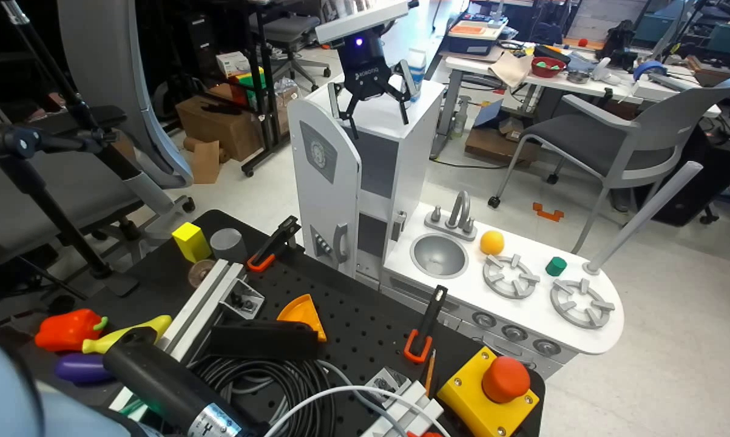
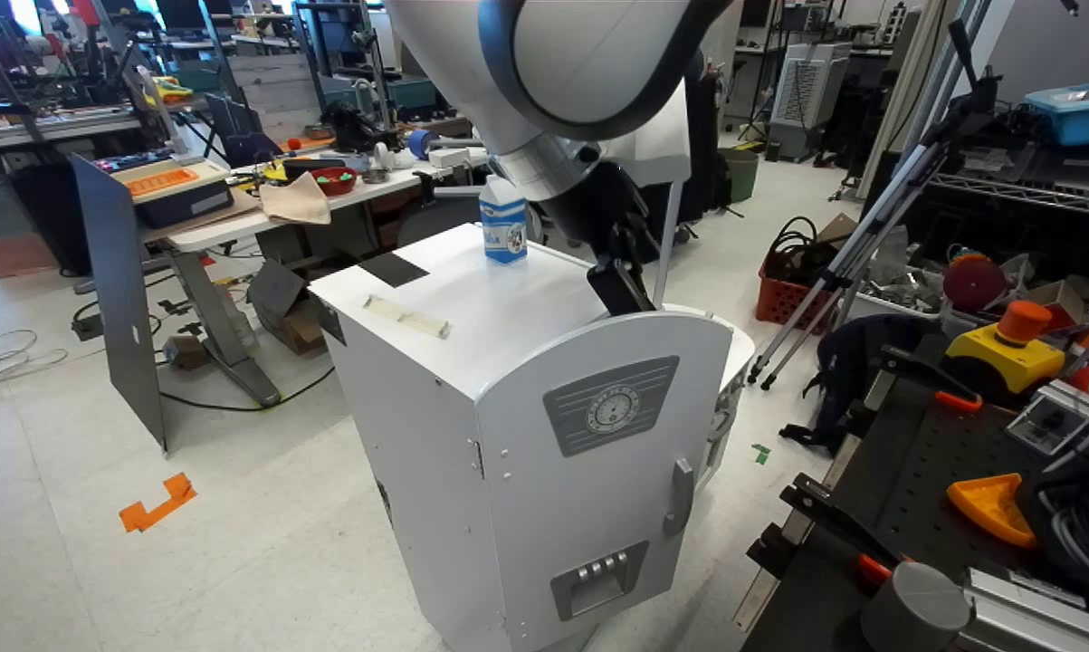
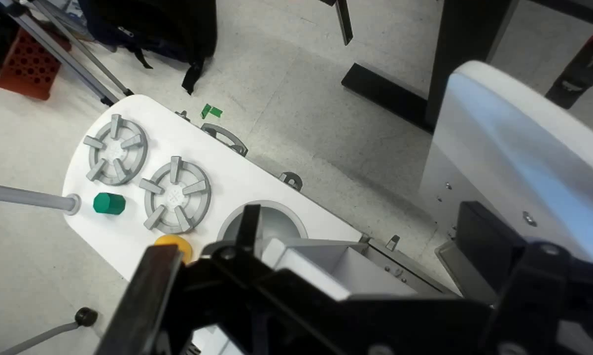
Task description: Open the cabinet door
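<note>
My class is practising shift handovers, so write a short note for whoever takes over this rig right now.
Gripper: open, holding nothing, on the inner side of the cabinet door, near its top; contact unclear.
Door: partly open, standing out from the tower, handle free.
Done: door off its closed position, inner compartments visible in an exterior view.
Left: probably swing it wider, perhaps by pushing from the inside, since the gripper is on that side.
</note>
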`<state>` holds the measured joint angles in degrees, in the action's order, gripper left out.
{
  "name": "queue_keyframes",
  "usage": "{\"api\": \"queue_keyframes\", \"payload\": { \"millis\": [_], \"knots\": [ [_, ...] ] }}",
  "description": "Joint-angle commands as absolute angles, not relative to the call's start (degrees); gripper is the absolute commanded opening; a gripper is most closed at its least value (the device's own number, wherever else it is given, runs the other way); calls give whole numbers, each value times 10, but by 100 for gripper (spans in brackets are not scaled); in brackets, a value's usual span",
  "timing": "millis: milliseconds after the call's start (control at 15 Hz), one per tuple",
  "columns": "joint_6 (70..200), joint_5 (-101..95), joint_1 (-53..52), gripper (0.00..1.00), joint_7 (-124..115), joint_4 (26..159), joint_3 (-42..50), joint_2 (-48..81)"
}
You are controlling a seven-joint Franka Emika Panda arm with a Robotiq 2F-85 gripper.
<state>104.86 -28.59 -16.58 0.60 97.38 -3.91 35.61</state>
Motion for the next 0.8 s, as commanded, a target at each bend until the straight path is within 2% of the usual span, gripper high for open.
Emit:
{"api": "queue_keyframes", "payload": {
  "millis": [0, 733],
  "knots": [
    [1049, -323, -184, 100, 7, 1019, -45, 335],
    [1051, -434, -222, 100, -42, 1101, -70, 321]
  ]
}}
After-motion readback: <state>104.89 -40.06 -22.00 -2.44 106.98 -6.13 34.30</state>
